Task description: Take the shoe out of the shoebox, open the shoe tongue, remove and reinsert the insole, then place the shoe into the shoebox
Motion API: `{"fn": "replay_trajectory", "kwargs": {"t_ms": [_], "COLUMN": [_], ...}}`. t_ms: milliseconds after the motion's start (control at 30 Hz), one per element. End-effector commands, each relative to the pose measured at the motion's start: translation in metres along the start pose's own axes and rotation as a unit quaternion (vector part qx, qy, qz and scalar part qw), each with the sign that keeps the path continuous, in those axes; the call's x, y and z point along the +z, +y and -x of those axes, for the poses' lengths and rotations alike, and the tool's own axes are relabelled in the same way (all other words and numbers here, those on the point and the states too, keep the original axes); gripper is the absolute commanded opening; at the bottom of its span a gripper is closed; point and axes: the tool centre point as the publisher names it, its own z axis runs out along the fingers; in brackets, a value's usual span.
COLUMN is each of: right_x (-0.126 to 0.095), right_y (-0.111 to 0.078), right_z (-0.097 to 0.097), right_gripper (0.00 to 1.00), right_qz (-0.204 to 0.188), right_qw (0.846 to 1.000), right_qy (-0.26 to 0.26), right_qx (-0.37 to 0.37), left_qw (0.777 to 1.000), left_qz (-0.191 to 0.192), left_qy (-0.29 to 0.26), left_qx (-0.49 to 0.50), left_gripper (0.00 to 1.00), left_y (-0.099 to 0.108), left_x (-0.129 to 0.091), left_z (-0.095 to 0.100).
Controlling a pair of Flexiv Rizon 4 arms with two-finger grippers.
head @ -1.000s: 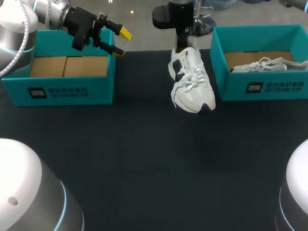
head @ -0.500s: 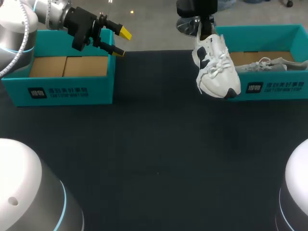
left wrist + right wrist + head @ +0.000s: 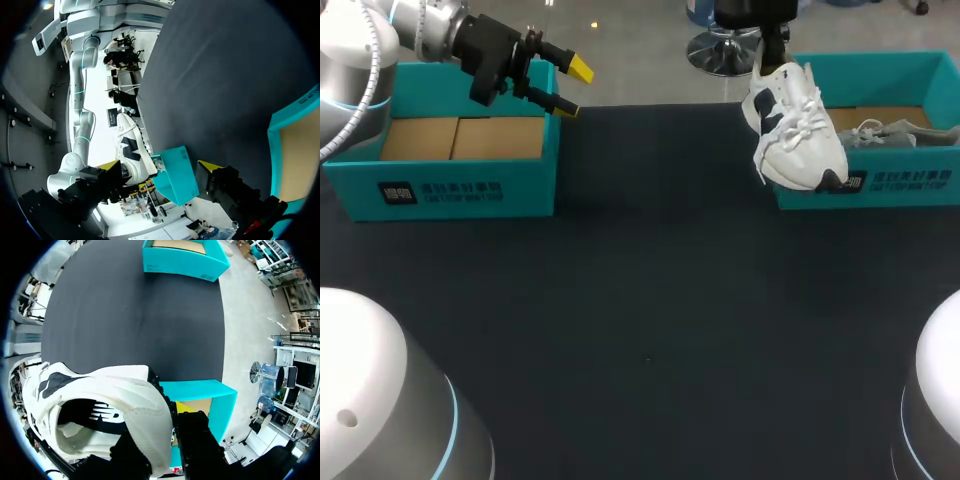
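Evidently the last step is in hand: putting the shoe back. From above, the right claw (image 3: 775, 58) has the white shoe (image 3: 798, 135) clamped by its heel. The shoe hangs toe down in the air at the left wall of the right box (image 3: 910, 186) and is not yet down inside it. A second shoe (image 3: 895, 133) lies on that box's floor. The left claw (image 3: 572, 89) hangs spread wide and empty over the far right corner of the left box (image 3: 460, 190), which shows only a cardboard floor. Counted: two shoes, two boxes and two claws, on one dark table (image 3: 650, 300).

In the left wrist view, the left claw's fingers stand well apart with nothing touching them. Ahead of them, across the table, are the hanging shoe and a corner of the right box.

In the right wrist view, the right claw pinches the heel collar, one finger inside the shoe and one outside. The right box is just beyond it.

Next, I judge, the shoe must go further over the opening and come down beside the other shoe, clear of the wall. Only then should it be let go.
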Motion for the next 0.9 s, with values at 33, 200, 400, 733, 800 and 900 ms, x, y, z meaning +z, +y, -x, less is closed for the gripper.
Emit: {"fn": "replay_trajectory", "kwargs": {"t_ms": [33, 200, 400, 733, 800, 900], "right_x": [-0.002, -0.002, 0.005, 0.007, 0.01, 0.019], "right_y": [0.0, 0.0, -0.018, -0.089, -0.102, -0.12], "right_z": [0.001, 0.001, 0.011, 0.049, 0.054, 0.064], "right_gripper": [0.0, 0.0, 0.0, 0.0, 0.0, 0.0], "right_qz": [-0.002, -0.002, 0.005, -0.043, -0.048, -0.049], "right_qw": [1.0, 1.0, 1.0, 0.999, 0.999, 0.999], "right_qy": [0.001, 0.001, 0.004, -0.021, -0.02, -0.01], "right_qx": [0.0, 0.0, 0.011, 0.019, 0.012, 0.008], "left_qw": [1.0, 1.0, 1.0, 1.0, 1.0, 1.0], "left_qz": [-0.001, -0.001, -0.001, -0.001, -0.001, -0.001], "left_qy": [0.001, 0.001, 0.001, 0.001, 0.001, 0.001], "left_qx": [0.0, 0.0, 0.0, 0.0, 0.0, 0.0], "left_gripper": [1.0, 1.0, 1.0, 1.0, 1.0, 1.0], "left_y": [0.0, 0.0, 0.0, 0.0, 0.0, 0.0], "left_x": [0.0, 0.0, 0.0, 0.0, 0.0, 0.0], "left_z": [0.0, 0.0, 0.0, 0.0, 0.0, 0.0]}}
